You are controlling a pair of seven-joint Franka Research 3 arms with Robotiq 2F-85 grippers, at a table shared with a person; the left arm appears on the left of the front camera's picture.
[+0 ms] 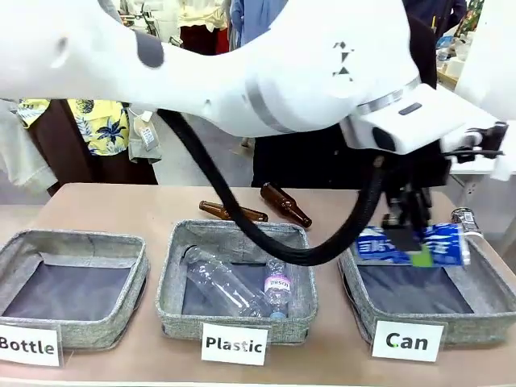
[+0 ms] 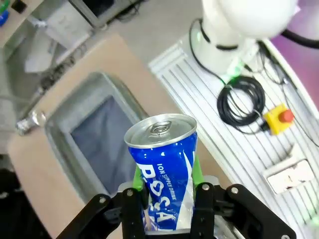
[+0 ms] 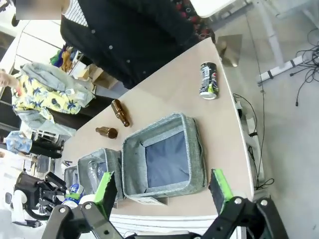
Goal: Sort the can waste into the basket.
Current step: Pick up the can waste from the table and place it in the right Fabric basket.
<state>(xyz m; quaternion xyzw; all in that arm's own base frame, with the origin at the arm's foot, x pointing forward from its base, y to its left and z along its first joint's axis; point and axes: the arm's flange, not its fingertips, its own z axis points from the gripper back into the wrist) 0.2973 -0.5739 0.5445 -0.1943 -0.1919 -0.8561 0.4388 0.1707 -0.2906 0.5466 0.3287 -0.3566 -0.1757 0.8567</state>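
Jaws of my left gripper (image 2: 166,174) are clamped on the blue can (image 2: 160,149), with one green pad (image 2: 195,167) on each side of its body. In the left wrist view the can turns its silver lid with the pull tab toward the camera, and the lower part of its wall looks crumpled between my fingers. On the blue wall I read "ION SUPPLY DRINK" in small white letters. Under it stand big white letters, which my fingers partly cover. In the front view the can lies crosswise in the air, over the far rim of the Can basket (image 1: 427,326).

My right gripper (image 3: 162,191) hangs high above the table (image 3: 224,144) with its fingers spread wide.

The Can basket is of grey woven fabric with a soft rim, and its dark lining lies bare. A white Can card (image 1: 407,340) stands at its near wall. The silvery can (image 1: 464,218) is on the table beyond the far right corner of this basket and does not touch it. Its print is too small for me to read.

The middle basket (image 1: 234,322) has a Plastic card (image 1: 234,344) and holds clear plastic bottles (image 1: 230,286), one of them with a small label. The left basket (image 1: 72,326) has a Bottle card (image 1: 28,345) and shows only its dark lining. Two brown glass bottles (image 1: 286,204) lie on the table behind the middle basket. A person in dark clothes (image 3: 134,35) stands at the far side.
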